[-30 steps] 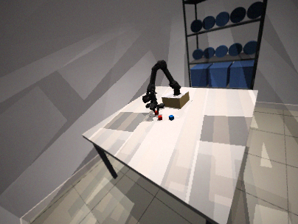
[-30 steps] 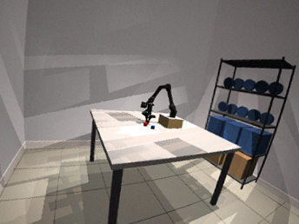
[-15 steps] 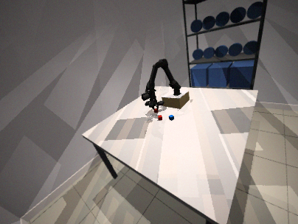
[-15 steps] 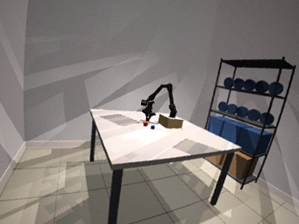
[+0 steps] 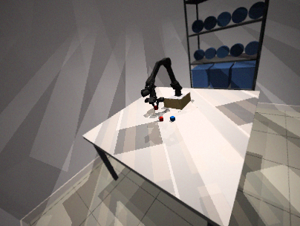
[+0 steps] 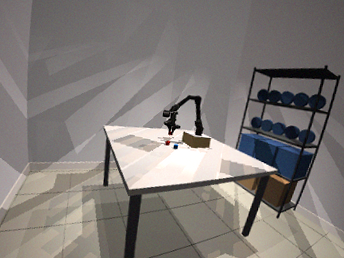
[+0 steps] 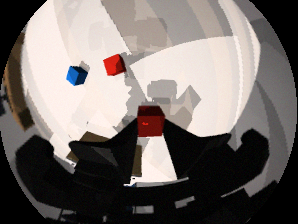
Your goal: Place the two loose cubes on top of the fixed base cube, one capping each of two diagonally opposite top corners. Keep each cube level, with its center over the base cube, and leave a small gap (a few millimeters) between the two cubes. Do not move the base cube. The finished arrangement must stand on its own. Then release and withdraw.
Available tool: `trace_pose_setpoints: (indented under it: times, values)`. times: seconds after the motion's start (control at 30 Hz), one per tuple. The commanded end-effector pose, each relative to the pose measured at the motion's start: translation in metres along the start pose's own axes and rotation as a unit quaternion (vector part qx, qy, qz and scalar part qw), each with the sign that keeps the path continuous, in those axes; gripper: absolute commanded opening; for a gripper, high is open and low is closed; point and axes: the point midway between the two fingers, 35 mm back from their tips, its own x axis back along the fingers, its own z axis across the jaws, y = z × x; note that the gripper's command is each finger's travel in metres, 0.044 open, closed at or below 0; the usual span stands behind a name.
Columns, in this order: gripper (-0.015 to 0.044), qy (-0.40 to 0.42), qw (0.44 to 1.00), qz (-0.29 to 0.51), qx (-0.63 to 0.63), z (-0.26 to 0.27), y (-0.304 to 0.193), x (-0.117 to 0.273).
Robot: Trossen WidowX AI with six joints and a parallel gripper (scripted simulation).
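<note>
My gripper (image 5: 155, 105) (image 6: 171, 132) (image 7: 149, 120) is shut on a red cube (image 5: 156, 108) (image 6: 170, 134) (image 7: 150, 120). It holds this cube above the white table, clear of the other cubes. A second red cube (image 5: 161, 119) (image 6: 167, 143) (image 7: 114, 65) stands on the table, apart from the held one. A blue cube (image 5: 172, 118) (image 6: 176, 147) (image 7: 77, 75) stands on the table beside the second red cube, with a gap between them. Nothing lies on top of either cube. The frames do not show which cube is fixed.
A brown box (image 5: 177, 102) (image 6: 196, 140) stands on the white table (image 5: 200, 149) (image 6: 164, 173) near the arm's base, to the right of the gripper in the top and exterior views. A shelf rack (image 5: 224, 27) (image 6: 289, 106) with blue objects stands behind the table.
</note>
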Motion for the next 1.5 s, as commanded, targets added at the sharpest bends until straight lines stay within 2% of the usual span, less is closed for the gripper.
trace_pose_setpoints:
  times: [0.0, 0.33, 1.47]
  values:
    - [0.0105, -0.002, 1.000, -0.006, -0.003, -0.001, 0.002, 0.018]
    - [0.0105, -0.002, 1.000, -0.006, -0.003, 0.001, -0.001, 0.035]
    - [0.0105, 0.003, 0.999, -0.010, 0.031, 0.099, 0.048, 0.012]
